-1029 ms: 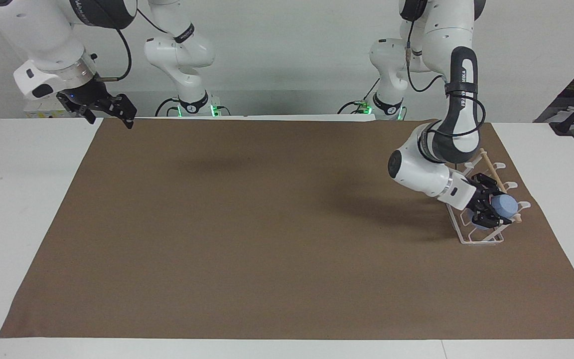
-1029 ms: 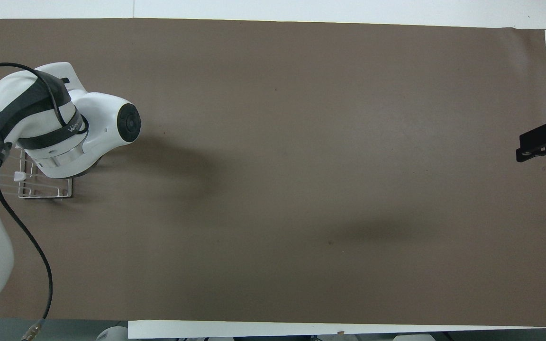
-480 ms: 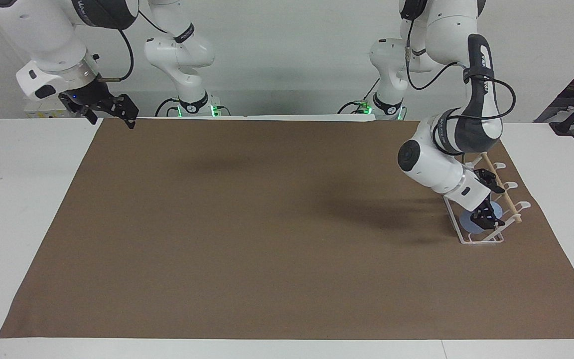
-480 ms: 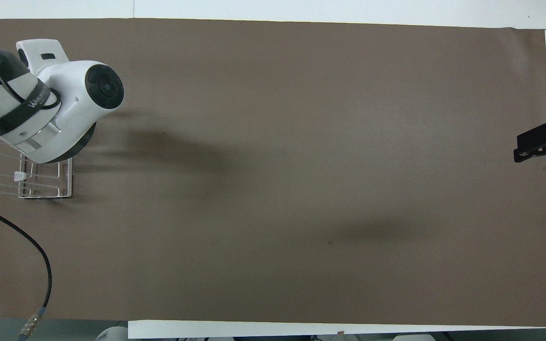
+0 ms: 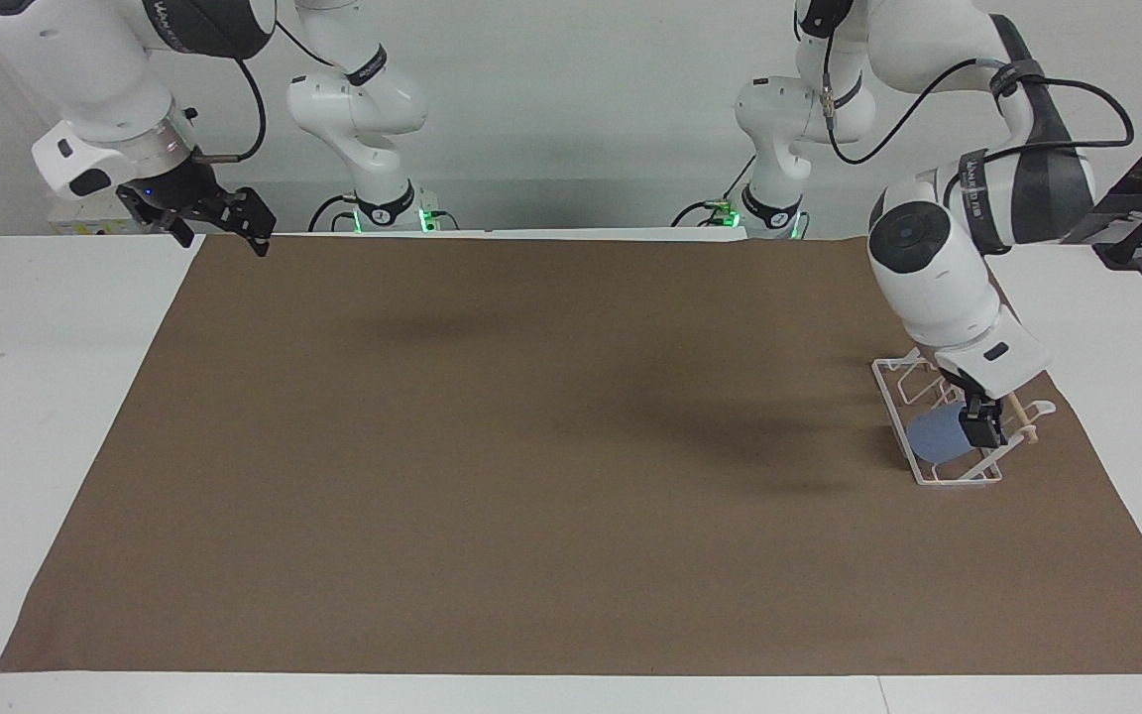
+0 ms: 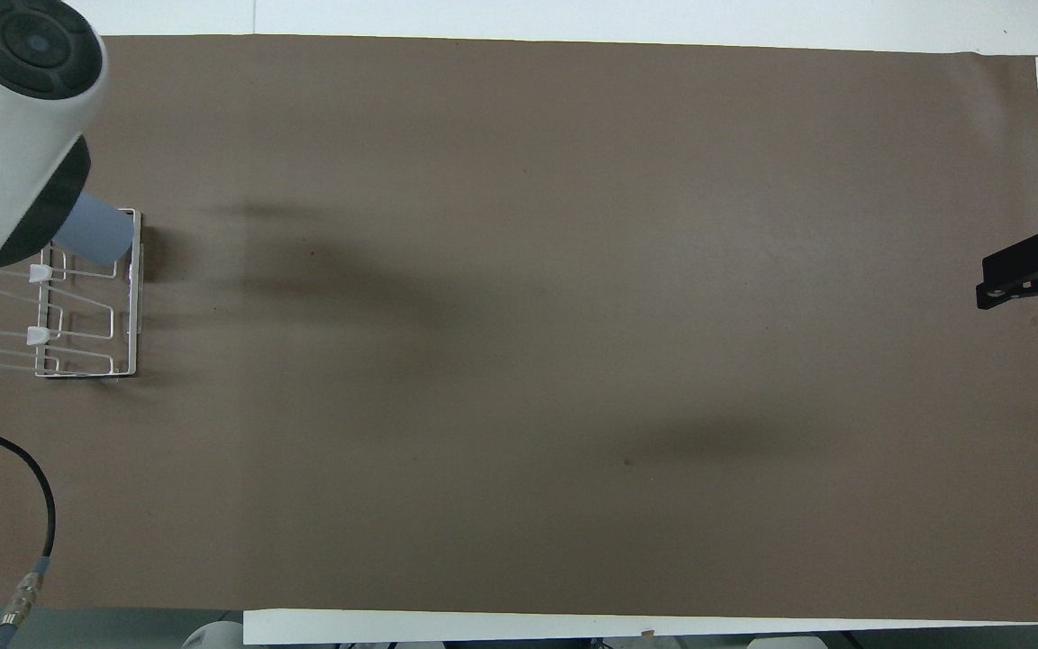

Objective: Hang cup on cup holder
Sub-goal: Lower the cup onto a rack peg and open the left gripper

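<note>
The cup (image 5: pixel 936 436) sits tilted on the rack (image 5: pixel 893 402), at the end farthest from the robots, just at nine o'clock of the left gripper (image 5: pixel 983 428) in the facing view; whether those fingers touch it or how wide they stand, I cannot tell. The left arm points steeply down over the rack. The right gripper (image 5: pixel 224 220) waits, fingers spread, over the brown mat's (image 5: pixel 492 466) corner.

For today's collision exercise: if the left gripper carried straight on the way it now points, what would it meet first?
The left gripper points steeply down at the cup holder, beside the cup. It would probably meet the holder's wire base first; depth there is unclear.
</note>
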You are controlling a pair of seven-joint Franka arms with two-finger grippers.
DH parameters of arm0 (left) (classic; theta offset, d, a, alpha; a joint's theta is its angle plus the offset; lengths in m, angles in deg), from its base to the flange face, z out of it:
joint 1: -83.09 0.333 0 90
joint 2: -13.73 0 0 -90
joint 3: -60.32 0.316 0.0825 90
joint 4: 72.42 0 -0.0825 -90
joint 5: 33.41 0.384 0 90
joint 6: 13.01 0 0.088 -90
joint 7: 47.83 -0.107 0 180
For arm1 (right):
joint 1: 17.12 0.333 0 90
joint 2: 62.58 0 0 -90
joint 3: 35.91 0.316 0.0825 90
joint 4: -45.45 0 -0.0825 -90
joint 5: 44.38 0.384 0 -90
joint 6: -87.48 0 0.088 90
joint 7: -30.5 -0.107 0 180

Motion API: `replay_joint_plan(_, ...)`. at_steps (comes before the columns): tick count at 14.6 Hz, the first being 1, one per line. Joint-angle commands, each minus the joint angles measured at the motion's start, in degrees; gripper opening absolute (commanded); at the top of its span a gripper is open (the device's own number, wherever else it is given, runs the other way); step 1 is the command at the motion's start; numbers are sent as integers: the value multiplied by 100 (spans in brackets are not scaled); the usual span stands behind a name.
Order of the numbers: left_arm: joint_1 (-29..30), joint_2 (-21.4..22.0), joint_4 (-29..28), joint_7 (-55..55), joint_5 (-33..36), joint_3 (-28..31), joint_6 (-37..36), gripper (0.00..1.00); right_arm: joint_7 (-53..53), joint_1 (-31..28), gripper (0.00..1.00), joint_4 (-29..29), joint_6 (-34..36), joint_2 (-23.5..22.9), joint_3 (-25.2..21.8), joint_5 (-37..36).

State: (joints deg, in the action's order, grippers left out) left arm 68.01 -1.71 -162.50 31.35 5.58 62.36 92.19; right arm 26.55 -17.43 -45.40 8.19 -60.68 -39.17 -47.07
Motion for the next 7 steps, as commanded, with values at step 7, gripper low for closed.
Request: replay_joint_plan(7, 629, 516, 35, -3790, -3027, -2, -577, 100, 123, -56, 99, -134, -122, 109, -34, 93)
